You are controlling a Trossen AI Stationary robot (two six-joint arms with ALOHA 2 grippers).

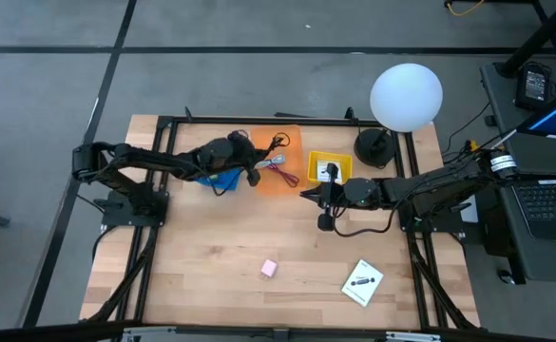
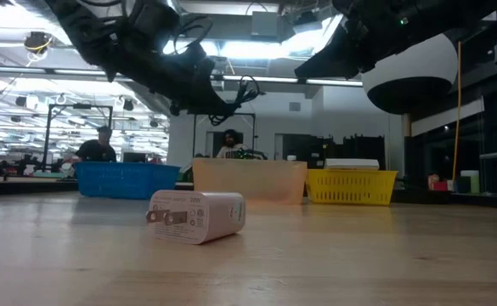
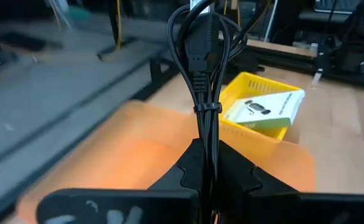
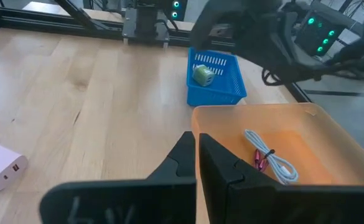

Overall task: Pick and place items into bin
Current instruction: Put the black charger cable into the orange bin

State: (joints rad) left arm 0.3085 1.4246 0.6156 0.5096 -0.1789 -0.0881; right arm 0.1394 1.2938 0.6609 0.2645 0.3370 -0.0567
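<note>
Above the orange bin [image 1: 279, 163], near the back of the worktop [image 1: 211, 256], I see the left pincer [image 3: 208, 167] clenched on a bundled black cable [image 3: 201, 59]; the bundle stands up between its fingers, tied with a thin band. From overhead this pincer [image 1: 255, 167] sits at the left edge of the orange bin. Inside this bin lies a white cable with a reddish piece [image 4: 270, 160].

Just beside the orange bin stands a yellow basket [image 1: 329, 168], and a white card with a black mark [image 3: 266, 107] leans in it. On the other side is a blue basket [image 4: 214, 78] with a small green piece [image 4: 202, 74] inside.

I see the right pincer [image 1: 308, 195] clenched with nothing in it, near the front corner of the orange bin and below the yellow basket.

On the open worktop, well apart from the bins, a pink charger plug [image 1: 269, 269] lies, and a second white card [image 1: 363, 282] lies to its right.
</note>
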